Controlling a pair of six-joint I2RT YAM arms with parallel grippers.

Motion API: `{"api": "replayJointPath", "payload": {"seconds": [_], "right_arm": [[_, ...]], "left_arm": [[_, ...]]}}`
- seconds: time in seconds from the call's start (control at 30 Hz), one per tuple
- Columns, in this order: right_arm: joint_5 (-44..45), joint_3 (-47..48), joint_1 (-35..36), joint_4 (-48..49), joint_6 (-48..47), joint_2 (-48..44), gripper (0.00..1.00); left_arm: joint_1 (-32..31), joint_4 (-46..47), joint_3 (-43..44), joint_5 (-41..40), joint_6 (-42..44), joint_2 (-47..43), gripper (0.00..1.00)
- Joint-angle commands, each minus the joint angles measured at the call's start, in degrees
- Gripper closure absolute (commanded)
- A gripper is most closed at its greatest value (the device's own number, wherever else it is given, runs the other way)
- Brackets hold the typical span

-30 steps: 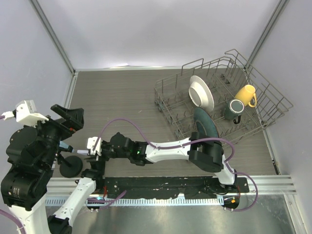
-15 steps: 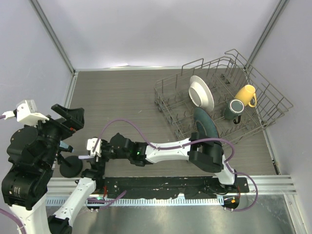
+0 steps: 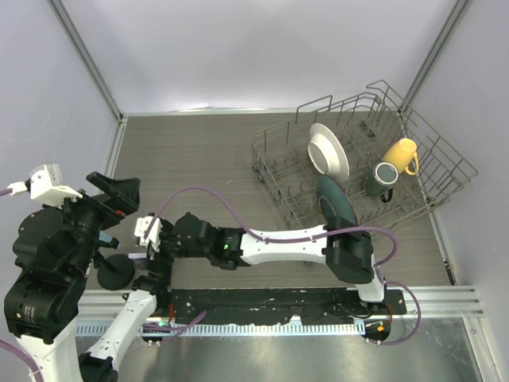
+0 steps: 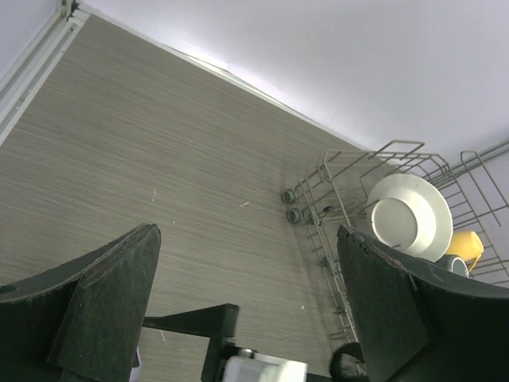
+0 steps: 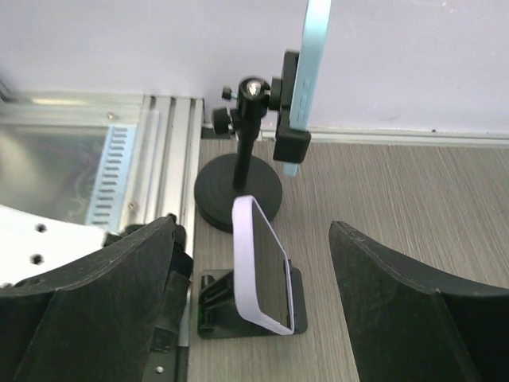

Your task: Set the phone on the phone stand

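Plain pale walls, a grey-brown wood-grain worktop (image 3: 207, 159), matte, and a ribbed metal rail (image 3: 318, 318) along the near edge. A wire dish rack (image 3: 362, 211) sits at the far right with a round white plate (image 3: 328, 151), a dark glossy plate (image 3: 336, 203), a yellow mug (image 3: 402, 155) and a dark green mug (image 3: 383, 179).

The phone (image 5: 269, 274) is slim with a black glass screen, a pale rim and rounded corners. It is propped tilted in a low black holder (image 5: 215, 306), just to the right of the phone stand (image 5: 219, 187). The stand is matte black: a round flat disc, a thin post and a clamp head. The clamp grips a second phone (image 5: 310, 64), upright and seen edge-on, with a sky-blue edge.

The right tool (image 5: 250, 224) is spread wide with a finger either side of the phone, not touching it. The left tool (image 4: 246, 232) is also wide apart, holding nothing, raised above bare worktop.
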Motion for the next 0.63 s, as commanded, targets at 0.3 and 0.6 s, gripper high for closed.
{"api": "replayJointPath", "payload": {"seconds": [0.3,0.6], "right_arm": [[47.2,-16.0,0.0,-28.4,24.3,-33.5,0.15],[63.2,-26.9,0.0,-48.5,36.6,-74.3,0.14]], "left_arm": [[-0.9,5.5,0.0,9.8,-1.4,3.1,0.02],[-0.9,10.2,-0.4,19.9,-2.8,8.2,0.02]]}}
